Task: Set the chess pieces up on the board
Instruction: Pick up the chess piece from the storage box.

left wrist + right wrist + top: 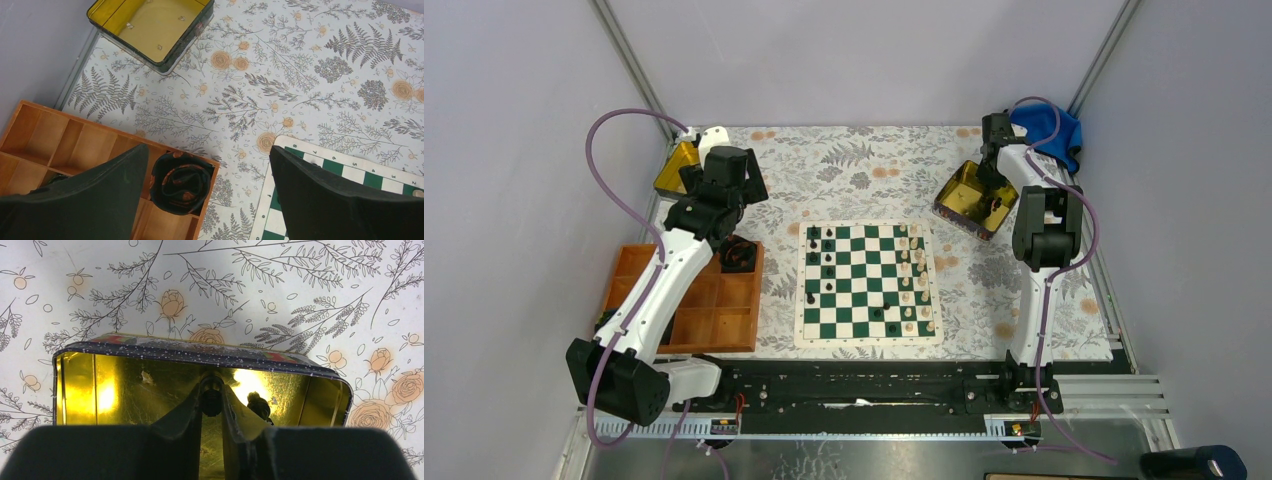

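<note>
The green and white board (854,300) lies mid-table. Black chess pieces (827,262) stand along its left columns, with a few more nearer the middle. My right gripper (212,390) reaches down into a gold tin (80,390), its fingers closed against a small black chess piece (211,402). Another black piece (257,406) lies loose in the tin just to the right. From above, the right gripper (996,195) is over that tin (964,190) at the back right. My left gripper (209,150) hangs wide open and empty between the tray corner and the board's left edge (345,160).
Cream pieces (910,285) fill the board's right columns. An orange compartmented tray (689,300) sits left of the board, with a dark rolled cloth (177,182) in its corner cell. A second gold tin (150,25) stands at the back left and a blue cloth (1049,130) at the back right.
</note>
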`<state>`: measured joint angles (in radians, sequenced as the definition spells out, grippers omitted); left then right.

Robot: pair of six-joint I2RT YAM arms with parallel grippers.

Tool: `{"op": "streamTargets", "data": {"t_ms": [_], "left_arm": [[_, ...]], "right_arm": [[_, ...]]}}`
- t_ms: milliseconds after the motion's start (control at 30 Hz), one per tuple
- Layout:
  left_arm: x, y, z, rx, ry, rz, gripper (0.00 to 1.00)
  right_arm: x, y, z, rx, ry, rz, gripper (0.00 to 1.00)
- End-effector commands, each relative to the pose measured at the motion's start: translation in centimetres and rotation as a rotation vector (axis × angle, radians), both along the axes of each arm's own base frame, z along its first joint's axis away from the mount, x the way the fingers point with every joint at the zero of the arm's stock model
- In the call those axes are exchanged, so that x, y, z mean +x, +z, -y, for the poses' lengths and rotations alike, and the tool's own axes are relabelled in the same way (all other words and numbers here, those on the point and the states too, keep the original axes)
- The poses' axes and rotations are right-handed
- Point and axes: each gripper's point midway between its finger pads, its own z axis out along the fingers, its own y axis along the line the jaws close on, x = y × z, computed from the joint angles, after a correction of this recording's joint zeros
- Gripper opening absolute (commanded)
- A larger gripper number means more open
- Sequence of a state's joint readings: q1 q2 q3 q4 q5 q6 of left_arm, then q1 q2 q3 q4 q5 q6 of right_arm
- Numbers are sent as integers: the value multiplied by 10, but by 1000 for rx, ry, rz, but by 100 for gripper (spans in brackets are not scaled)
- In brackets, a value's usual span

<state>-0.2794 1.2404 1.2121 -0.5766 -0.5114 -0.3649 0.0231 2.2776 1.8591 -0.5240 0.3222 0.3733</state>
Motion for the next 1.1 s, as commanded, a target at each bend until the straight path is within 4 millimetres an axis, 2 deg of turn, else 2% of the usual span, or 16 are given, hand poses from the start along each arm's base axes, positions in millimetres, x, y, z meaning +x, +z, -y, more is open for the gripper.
{"op": "streamTargets", "data": {"t_ms": [0,233,767,933,1067], "left_arm": [[6,16,3,-28,-4,64,99],[5,17,3,-32,-5,67,99],[1,20,5,-49,-11,82,99],[0,22,6,-55,-14,90,99],[-1,25,8,-59,-20,96,99]], "right_arm": [[6,25,4,-12,0,55,8],[8,35,5,-22,11,72,0],[8,87,-4,1,53,164,0],[2,106,-17,13,81,187,0],[-10,120,-44,15,139,195,0]]}}
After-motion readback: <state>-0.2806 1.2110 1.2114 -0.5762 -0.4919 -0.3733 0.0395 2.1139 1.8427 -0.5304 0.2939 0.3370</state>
